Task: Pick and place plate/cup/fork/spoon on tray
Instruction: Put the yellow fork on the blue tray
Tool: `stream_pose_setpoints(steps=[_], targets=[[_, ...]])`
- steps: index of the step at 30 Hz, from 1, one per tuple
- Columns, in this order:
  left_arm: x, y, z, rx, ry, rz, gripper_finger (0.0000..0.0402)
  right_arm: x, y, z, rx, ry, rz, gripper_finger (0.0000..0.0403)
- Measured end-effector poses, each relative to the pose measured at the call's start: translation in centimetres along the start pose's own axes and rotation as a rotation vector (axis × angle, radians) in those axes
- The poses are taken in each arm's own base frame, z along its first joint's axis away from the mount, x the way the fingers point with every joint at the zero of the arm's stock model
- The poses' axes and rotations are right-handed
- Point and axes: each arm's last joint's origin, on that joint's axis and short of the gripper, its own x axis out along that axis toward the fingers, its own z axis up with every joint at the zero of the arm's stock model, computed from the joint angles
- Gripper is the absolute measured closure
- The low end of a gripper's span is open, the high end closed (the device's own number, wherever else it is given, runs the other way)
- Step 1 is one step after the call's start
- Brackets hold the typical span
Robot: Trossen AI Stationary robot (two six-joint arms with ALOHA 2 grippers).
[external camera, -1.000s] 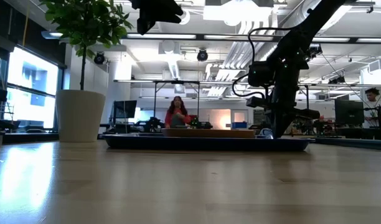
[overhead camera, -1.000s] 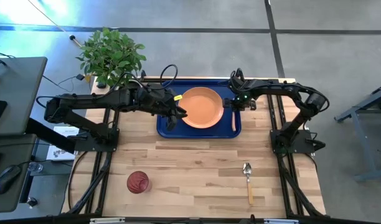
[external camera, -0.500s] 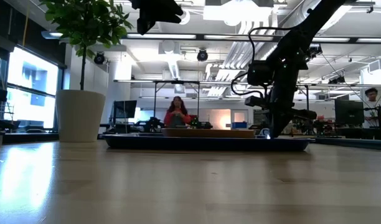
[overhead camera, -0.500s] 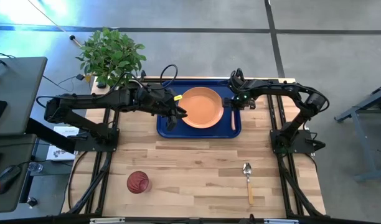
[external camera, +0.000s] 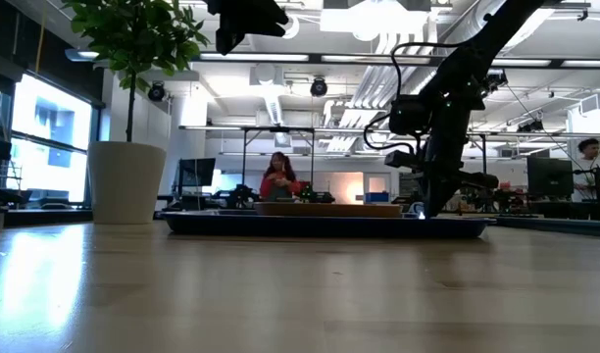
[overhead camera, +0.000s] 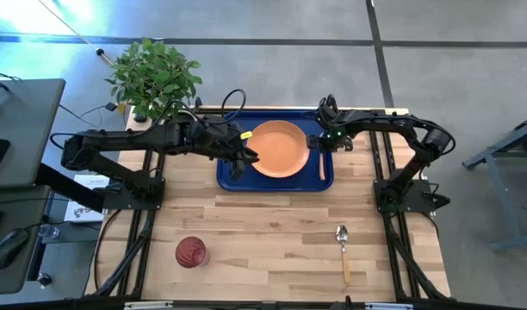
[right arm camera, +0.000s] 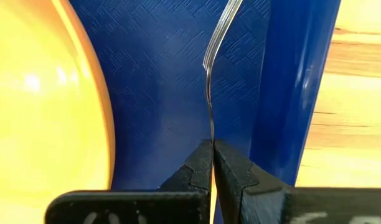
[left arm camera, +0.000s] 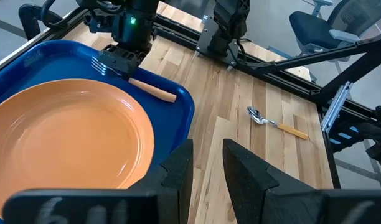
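The blue tray lies at the table's far middle with the orange plate on it. My right gripper is low over the tray's right part, shut on the fork, beside the plate. My left gripper hangs open and empty above the plate's left edge, well clear of it. The dark red cup stands on the table near its front left. The spoon lies flat on the table near its front right. My right gripper pinches the fork's slim metal neck between its two fingers, between tines and handle. The fingers come from above and lie across the fork. The tines stick out past the fingers over the tray floor. The tan handle lies low on the tray floor.
A potted plant stands at the table's far left corner, beside the left arm. Bare wood lies between the tray and the cup and spoon. A person sits in the room far behind the table.
My right gripper has edged a little toward the table's left with the fork, staying shut and low over the tray.
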Motion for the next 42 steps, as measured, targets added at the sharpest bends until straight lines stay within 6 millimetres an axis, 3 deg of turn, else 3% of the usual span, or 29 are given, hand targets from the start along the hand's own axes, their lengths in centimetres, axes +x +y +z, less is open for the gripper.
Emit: stream_pose_setpoints(steps=[11,23,42], targets=[[0.00,-0.01,0.00,0.001,0.000,-0.001,0.0323,0.00,0.01,-0.02,0.000,0.007,0.005,0.0400],[0.00,0.03,0.02,0.000,-0.001,0.001,0.0323,0.00,0.09,0.03,-0.006,0.003,0.016,0.0314],[-0.01,0.03,0.02,-0.001,-0.001,0.001,0.0323,-0.03,0.50,0.22,-0.054,0.008,0.080,0.0311]])
